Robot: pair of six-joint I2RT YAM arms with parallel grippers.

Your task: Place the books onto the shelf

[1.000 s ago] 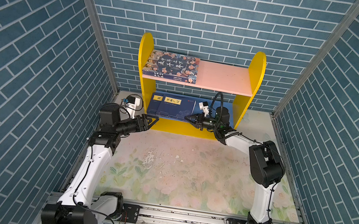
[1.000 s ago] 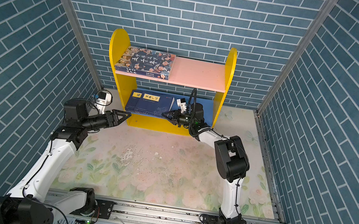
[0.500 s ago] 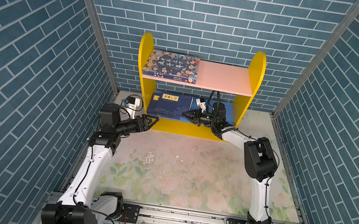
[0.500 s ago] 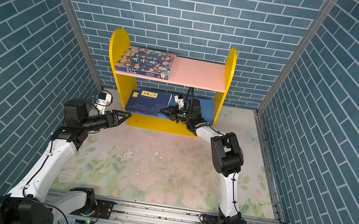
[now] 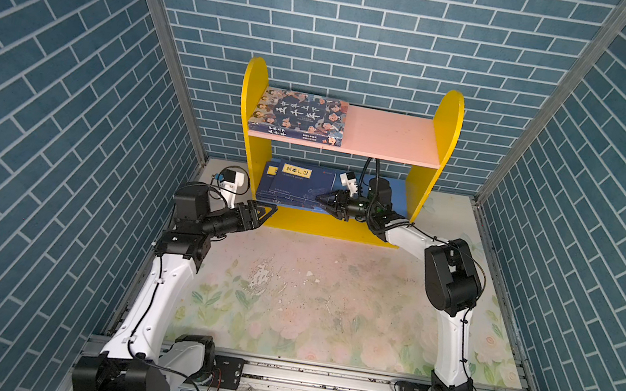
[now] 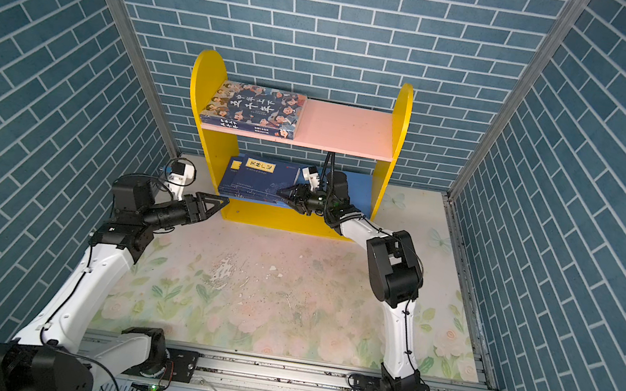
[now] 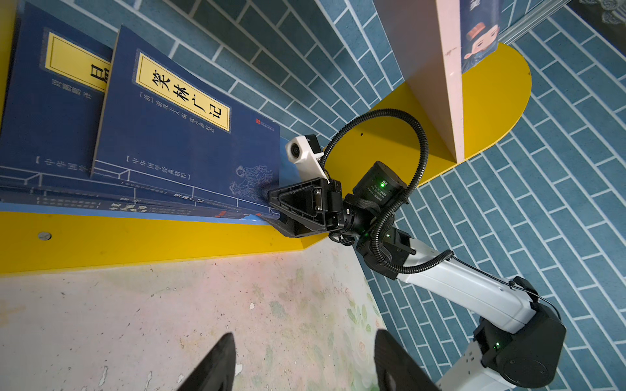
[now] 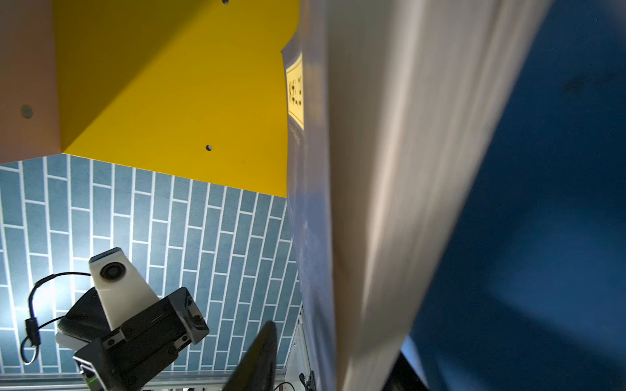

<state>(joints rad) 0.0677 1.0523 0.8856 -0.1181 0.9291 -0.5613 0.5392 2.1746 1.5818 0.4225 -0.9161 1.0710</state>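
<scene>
The right gripper [image 5: 320, 198] sits at the end of the navy books [image 5: 296, 185], jaws apart astride the stack's edge, with one finger [image 8: 261, 352] clear of the cover. The stack lies flat on the shelf's [image 5: 444, 132] lower board [image 5: 398, 192], long axis straight ahead of the fingertips. Bare board lies behind the wrist and the pink board [image 5: 387, 136] hangs close overhead. The left gripper [image 5: 267, 211] hovers off the stack's far end, also spread and empty.
</scene>
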